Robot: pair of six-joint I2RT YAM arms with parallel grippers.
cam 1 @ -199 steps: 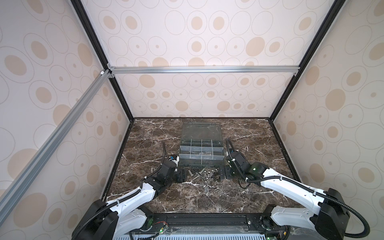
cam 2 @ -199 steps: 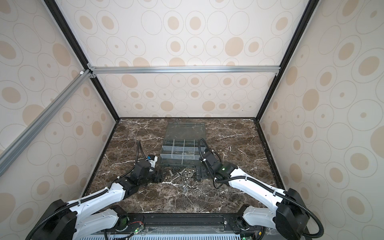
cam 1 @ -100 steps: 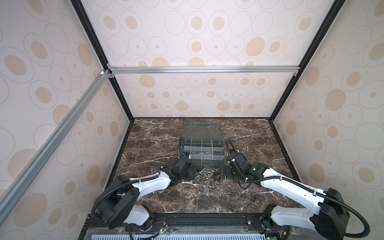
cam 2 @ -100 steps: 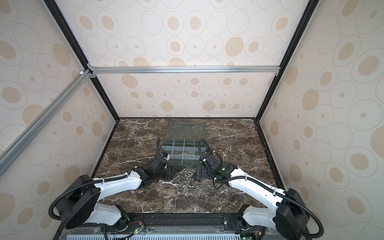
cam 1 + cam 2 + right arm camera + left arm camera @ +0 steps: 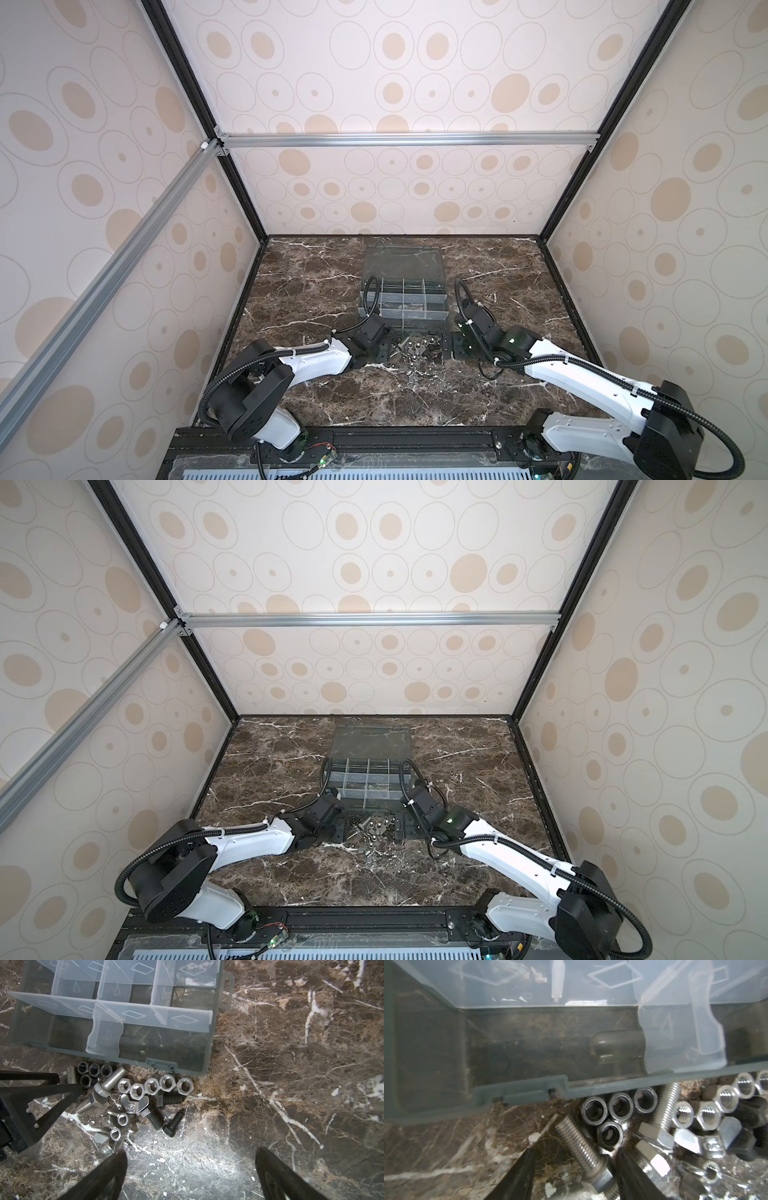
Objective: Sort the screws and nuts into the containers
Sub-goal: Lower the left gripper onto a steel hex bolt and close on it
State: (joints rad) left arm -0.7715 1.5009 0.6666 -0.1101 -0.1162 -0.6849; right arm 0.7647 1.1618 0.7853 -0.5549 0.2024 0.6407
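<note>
Marble tabletop: left end effector apart astride a screw amid nuts, right end effector apart.

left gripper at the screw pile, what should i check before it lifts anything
1. Silver screw lying between the jaws of the left gripper: ok.
2. Jaws closed on it: not ok, a gap shows on one side.
3. Dark nut clear of the fingers: cannot tell, it sits at one fingertip.
4. Organizer box lid open: ok.
5. Front cells empty: ok.
6. Right gripper out of the way: ok, open over bare marble.
</note>
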